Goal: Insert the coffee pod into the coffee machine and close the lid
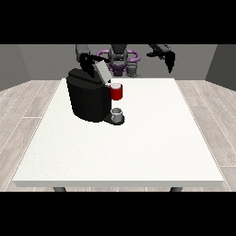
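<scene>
Lid (102,70) tilted up on black coffee machine (87,96); no writing legible.

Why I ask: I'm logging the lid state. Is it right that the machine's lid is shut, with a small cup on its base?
Not quite. The front view shows the machine with its lid raised and tilted, not shut. The small cup does stand on its base.
</scene>
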Robot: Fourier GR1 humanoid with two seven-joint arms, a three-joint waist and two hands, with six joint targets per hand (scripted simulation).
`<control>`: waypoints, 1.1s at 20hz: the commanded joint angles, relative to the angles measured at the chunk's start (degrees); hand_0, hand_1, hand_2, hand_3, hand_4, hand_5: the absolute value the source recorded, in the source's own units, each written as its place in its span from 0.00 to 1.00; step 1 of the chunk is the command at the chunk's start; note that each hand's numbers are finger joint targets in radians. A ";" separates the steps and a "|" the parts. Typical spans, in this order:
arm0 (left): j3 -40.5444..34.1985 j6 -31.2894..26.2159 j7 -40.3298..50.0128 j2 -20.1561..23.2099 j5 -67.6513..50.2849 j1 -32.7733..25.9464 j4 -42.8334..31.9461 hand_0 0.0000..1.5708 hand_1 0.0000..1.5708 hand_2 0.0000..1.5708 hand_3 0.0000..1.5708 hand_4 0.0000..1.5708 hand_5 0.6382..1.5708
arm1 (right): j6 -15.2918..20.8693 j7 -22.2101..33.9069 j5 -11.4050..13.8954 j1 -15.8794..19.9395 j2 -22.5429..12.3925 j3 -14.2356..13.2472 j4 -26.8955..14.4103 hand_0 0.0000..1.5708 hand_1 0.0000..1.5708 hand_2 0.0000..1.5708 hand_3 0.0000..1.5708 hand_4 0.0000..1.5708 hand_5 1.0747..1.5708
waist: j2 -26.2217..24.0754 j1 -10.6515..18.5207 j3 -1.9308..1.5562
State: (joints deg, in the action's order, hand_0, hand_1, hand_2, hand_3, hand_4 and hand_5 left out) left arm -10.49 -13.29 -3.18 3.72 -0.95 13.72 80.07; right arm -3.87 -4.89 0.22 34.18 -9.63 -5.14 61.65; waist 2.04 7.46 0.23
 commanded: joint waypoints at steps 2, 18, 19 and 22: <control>0.40 0.25 2.32 1.41 -0.73 1.95 1.63 0.00 0.00 0.00 0.00 0.00 1.00 | 1.02 -1.15 0.99 1.89 2.14 0.63 -3.21 0.00 0.00 0.00 0.00 0.00 1.00 | 1.69 0.42 -0.24; -0.64 2.80 -0.92 3.18 -0.72 3.37 -3.40 0.00 0.00 0.00 0.00 0.10 1.00 | 0.65 0.80 6.03 10.03 2.43 3.92 -4.18 0.00 0.00 0.00 0.00 0.14 1.00 | 2.94 -0.62 -0.23; -0.69 3.13 -0.98 3.43 -0.11 3.22 -4.58 0.00 0.00 0.00 0.00 0.12 1.00 | 2.41 1.83 7.26 10.41 4.43 5.44 -3.34 0.00 0.00 0.00 0.00 0.11 1.00 | 2.47 -0.79 -0.22; -0.26 1.44 -1.53 3.37 -1.57 2.85 -3.68 0.00 0.00 0.00 0.00 0.10 1.00 | 3.45 0.73 8.60 12.15 4.14 5.08 -5.40 0.00 0.00 0.00 0.00 0.08 1.00 | 3.67 1.35 -0.22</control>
State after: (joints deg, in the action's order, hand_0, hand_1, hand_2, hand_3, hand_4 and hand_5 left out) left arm -11.09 -11.64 -4.99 7.16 -1.94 16.34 76.68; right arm -1.94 -2.92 6.57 45.42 -6.86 -1.39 57.35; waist 5.13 8.02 0.02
